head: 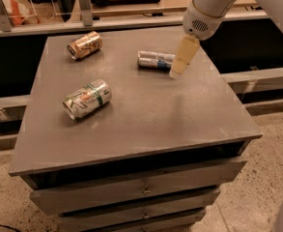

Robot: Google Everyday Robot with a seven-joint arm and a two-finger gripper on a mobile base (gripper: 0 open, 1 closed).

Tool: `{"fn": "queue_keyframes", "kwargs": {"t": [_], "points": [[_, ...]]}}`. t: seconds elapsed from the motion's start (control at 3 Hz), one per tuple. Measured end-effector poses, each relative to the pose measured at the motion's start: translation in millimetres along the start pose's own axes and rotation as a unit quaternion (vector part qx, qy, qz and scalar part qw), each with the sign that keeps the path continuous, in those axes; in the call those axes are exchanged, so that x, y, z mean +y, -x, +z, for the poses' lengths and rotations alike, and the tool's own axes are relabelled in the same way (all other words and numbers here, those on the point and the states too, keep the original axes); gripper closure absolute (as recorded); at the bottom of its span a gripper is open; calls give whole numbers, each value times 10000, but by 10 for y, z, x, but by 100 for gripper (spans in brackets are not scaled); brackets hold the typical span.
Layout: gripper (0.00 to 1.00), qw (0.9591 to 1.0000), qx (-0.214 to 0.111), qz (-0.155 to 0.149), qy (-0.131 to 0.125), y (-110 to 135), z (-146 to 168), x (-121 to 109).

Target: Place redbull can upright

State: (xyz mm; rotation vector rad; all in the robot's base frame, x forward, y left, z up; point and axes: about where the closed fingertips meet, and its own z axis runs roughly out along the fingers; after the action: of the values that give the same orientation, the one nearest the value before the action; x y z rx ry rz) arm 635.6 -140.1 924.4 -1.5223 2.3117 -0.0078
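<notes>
The redbull can (154, 60), slim, silver and blue, lies on its side on the grey cabinet top (146, 110), toward the back middle. My gripper (180, 65) hangs from the white arm at the upper right. Its pale fingers point down and left, just to the right of the can's right end, well above the surface. The gripper holds nothing that I can see.
A fatter orange-copper can (85, 45) lies on its side at the back left. A fatter silver-white can with a green band (87, 98) lies on its side at the left middle. The cabinet has drawers (141, 190) below. Shelving and rails stand behind.
</notes>
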Motion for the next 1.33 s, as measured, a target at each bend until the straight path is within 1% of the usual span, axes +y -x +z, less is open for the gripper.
{"fn": "queue_keyframes", "kwargs": {"t": [0.33, 0.67, 1.0, 1.33], "points": [[0, 9999, -103, 65, 71, 35, 87, -195], [0, 9991, -219, 17, 363, 97, 248, -342], [0, 9979, -288, -146, 562, 187, 437, -465], [0, 9977, -160, -264, 602, 275, 576, -514]]}}
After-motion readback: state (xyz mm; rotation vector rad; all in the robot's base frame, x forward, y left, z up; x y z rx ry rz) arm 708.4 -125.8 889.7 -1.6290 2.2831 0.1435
